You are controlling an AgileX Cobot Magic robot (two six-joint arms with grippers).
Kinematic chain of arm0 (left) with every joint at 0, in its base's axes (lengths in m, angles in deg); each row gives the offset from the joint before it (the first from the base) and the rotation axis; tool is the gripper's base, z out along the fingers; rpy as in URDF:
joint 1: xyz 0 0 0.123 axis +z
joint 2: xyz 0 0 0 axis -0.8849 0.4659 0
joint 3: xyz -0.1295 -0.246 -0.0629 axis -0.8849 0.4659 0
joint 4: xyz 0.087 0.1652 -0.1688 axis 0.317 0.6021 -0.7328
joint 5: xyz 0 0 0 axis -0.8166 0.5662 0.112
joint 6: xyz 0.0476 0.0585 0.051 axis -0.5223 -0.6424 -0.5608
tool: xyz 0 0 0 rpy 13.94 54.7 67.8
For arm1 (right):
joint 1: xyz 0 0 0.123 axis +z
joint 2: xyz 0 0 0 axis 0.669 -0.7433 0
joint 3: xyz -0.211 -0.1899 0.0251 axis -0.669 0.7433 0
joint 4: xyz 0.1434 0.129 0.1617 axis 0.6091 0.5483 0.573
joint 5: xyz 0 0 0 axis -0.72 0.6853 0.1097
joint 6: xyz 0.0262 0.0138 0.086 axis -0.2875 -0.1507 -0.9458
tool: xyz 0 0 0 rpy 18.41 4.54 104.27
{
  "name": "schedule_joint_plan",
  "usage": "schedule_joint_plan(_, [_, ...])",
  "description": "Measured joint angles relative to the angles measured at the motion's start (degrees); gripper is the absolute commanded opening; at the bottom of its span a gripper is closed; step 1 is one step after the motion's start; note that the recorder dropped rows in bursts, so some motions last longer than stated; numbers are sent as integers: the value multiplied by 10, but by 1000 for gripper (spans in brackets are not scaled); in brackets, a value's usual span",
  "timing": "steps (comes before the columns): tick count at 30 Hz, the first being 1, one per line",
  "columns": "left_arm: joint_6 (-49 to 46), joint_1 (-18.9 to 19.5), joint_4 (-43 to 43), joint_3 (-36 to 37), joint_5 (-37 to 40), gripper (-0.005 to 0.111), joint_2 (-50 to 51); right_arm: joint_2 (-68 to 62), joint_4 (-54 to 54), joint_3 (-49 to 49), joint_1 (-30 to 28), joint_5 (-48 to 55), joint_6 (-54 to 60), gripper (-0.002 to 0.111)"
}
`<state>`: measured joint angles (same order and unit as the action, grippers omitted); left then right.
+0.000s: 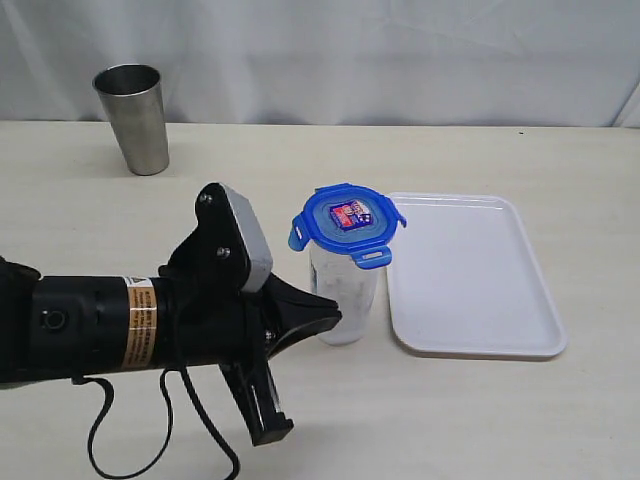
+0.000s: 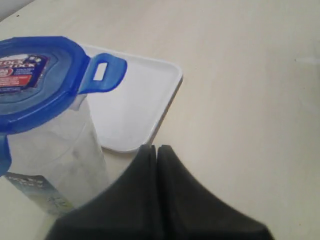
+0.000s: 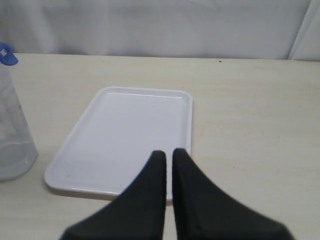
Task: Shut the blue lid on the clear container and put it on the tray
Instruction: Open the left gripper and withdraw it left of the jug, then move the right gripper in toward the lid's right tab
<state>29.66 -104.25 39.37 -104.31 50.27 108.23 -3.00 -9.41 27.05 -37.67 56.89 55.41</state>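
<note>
L gripper (image 2: 156,150) closed beside container (image 2: 60,160)

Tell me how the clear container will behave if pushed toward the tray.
The clear container is tall and narrow, so a high push would probably tip it rather than slide it. It looks empty, so it is likely light. The blue lid has flaps sticking outward, apparently unlatched, so it may shift or come off.

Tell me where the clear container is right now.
Exterior view: the clear container stands upright on the table near the middle, just left of the tray and not on it, with the blue lid sitting on top.
</note>
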Motion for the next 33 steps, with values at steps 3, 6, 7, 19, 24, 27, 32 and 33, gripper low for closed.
schedule_joint_plan(3, [-10,19,0,0,7,0,0,0,0,0,0,0,0,5])
schedule_joint_plan(6, [-11,65,0,0,9,0,0,0,0,0,0,0,0,5])
schedule_joint_plan(7, [-11,70,0,0,6,0,0,0,0,0,0,0,0,5])
schedule_joint_plan(19, [-24,79,20,0,-44,0,0,0,0,0,0,0,0,5])
schedule_joint_plan(24, [-30,79,22,0,-98,0,0,0,-15,0,0,0,7,5])
schedule_joint_plan(27, [-30,79,22,0,-82,0,0,0,-34,2,0,-59,13,5])
schedule_joint_plan(32, [-30,79,23,0,-76,0,0,0,23,1,0,-277,0,5])
schedule_joint_plan(33, [-30,79,23,0,-73,0,0,0,42,1,0,-327,-12,5])
